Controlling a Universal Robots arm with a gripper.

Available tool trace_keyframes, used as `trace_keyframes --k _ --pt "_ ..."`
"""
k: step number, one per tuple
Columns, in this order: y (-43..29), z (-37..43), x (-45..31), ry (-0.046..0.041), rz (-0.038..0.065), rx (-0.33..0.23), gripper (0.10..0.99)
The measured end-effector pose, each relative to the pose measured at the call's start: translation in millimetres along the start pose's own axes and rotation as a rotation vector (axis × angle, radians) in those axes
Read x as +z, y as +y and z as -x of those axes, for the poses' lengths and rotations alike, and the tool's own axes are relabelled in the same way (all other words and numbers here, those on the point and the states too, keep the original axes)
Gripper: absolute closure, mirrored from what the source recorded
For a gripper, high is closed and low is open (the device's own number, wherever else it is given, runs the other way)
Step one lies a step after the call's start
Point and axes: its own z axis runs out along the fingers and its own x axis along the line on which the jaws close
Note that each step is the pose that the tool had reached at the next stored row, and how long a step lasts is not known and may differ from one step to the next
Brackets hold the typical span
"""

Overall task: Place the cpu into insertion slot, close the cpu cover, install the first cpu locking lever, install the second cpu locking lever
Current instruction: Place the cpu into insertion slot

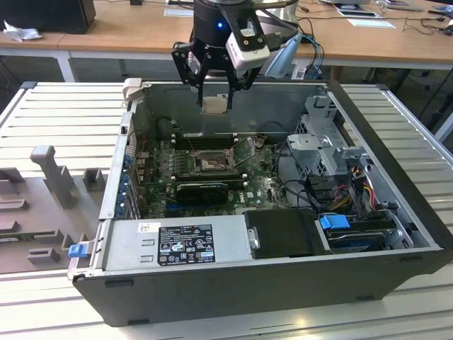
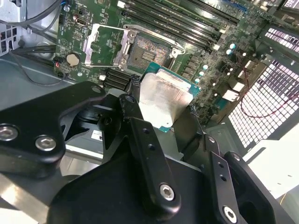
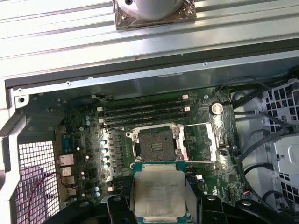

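The cpu (image 3: 159, 196) is held flat in the closed fingers of the hand (image 1: 215, 105) above the open case (image 1: 396, 212), with the uncovered insertion slot (image 1: 210, 163) well below it and the cpu cover (image 3: 201, 142) swung aside.

I see a big silver table (image 1: 71, 113) with long ridges. An open black computer box (image 1: 269, 283) sits right on it, in the middle. A flat grey tray (image 1: 35, 212) with stand-up pieces lies just beside the box, on the exterior view's left.

cpu (image 3: 157, 195) in gripper (image 1: 215, 103), well above insertion slot (image 3: 156, 145).
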Motion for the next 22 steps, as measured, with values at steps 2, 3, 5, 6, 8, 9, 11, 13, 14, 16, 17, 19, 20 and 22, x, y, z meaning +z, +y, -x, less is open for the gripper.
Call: trace_keyframes --k 2,3,5,6,8,9,11,13,14,16,17,19,20,22 --pt "0.0 0.0 0.0 -0.0003 0.000 0.003 0.557" --pt "0.0 0.0 0.0 -0.0006 0.000 0.007 0.557" --pt "0.0 0.0 0.0 -0.0013 0.000 0.014 0.557" --pt "0.0 0.0 0.0 -0.0016 0.000 0.017 0.557" --pt "0.0 0.0 0.0 -0.0019 0.000 0.021 0.557" --pt "0.0 0.0 0.0 -0.0020 0.000 0.023 0.557" --pt "0.0 0.0 0.0 -0.0024 0.001 0.027 0.557" --pt "0.0 0.0 0.0 -0.0027 0.001 0.030 0.557" --pt "0.0 0.0 0.0 -0.0031 0.001 0.034 0.557" --pt "0.0 0.0 0.0 -0.0035 0.001 0.039 0.557" --pt "0.0 0.0 0.1 -0.0036 0.001 0.041 0.557" --pt "-0.1 0.0 1.1 -0.0039 0.001 0.043 0.557" --pt "-0.1 0.0 1.5 -0.0039 0.001 0.043 0.557" --pt "-0.2 0.0 2.2 -0.0039 0.001 0.044 0.557"
